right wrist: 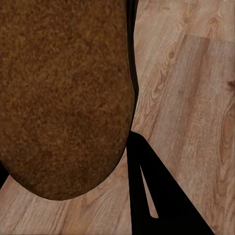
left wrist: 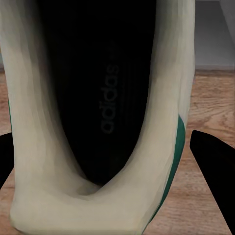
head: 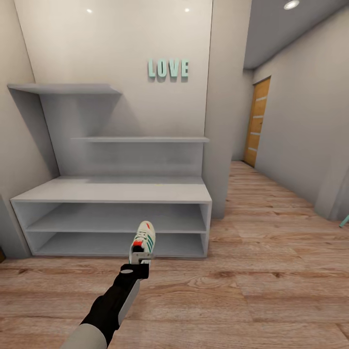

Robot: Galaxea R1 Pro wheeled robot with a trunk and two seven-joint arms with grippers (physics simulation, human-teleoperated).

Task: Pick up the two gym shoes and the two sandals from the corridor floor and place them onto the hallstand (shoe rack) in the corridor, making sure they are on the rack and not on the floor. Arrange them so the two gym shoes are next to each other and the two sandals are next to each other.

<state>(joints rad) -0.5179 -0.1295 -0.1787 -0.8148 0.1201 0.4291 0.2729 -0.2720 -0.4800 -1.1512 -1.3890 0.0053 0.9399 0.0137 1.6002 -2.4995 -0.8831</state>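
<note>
The robot stands in a corridor, facing the white shoe rack against the far wall. The rack is low and wide, with a flat top and two open shelf levels under it. Two white wall shelves step up above it, the higher one to the left. Green letters on the wall spell LOVE.

The left arm reaches out over the wood floor toward the rack. Its left hand pinches a gym shoe by the heel end. The shoe is white with green side stripes and a red-orange tongue tab. It is up off the floor, toe pointing away at the rack, in front of the bottom shelf and a bit right of the middle. I cannot tell if the toe touches the rack.

In the left wrist view the shoe is very close. You look down into its dark inside, where the word adidas is printed. A dark finger sits on each side of the shoe.

In the right wrist view a brown, rough, rounded thing is close to the camera. It looks like the sandal's footbed or sole, but I cannot tell which. A black finger sits just beside its edge, with floor planks behind. I cannot tell if the right hand is pinching it or not.

Far down the corridor on the right is an orange-brown door.
</note>
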